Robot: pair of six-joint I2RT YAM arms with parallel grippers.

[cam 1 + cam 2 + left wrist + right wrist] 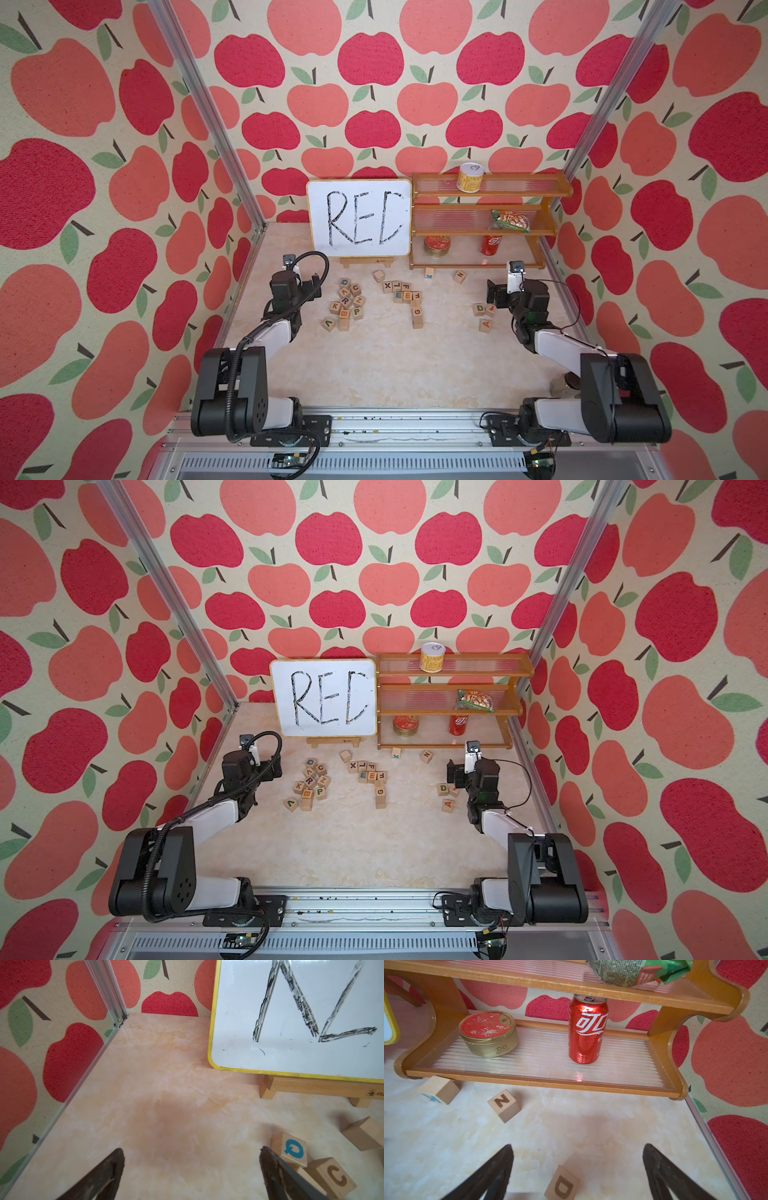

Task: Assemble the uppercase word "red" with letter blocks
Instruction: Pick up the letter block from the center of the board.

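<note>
Light-wood letter blocks lie scattered on the marble floor. In both top views the purple R block [345, 300] [309, 780] sits inside the left cluster. The teal E block [398, 295] [363, 775] is in the middle row, and the green D block [480, 308] [443, 788] lies at the right. My left gripper [296, 286] [191, 1149] hangs open over bare floor, beside a Q block [294, 1150]. My right gripper [515, 291] [577, 1145] is open and holds nothing. The D block [562, 1183] lies on the floor under its gap, untouched.
A whiteboard [359, 218] on a wooden stand leans at the back. To its right a wooden shelf [548, 226] holds cans, a tin and a snack bag. Other letter blocks such as N [503, 1105] and C [336, 1176] lie around. Patterned walls close both sides.
</note>
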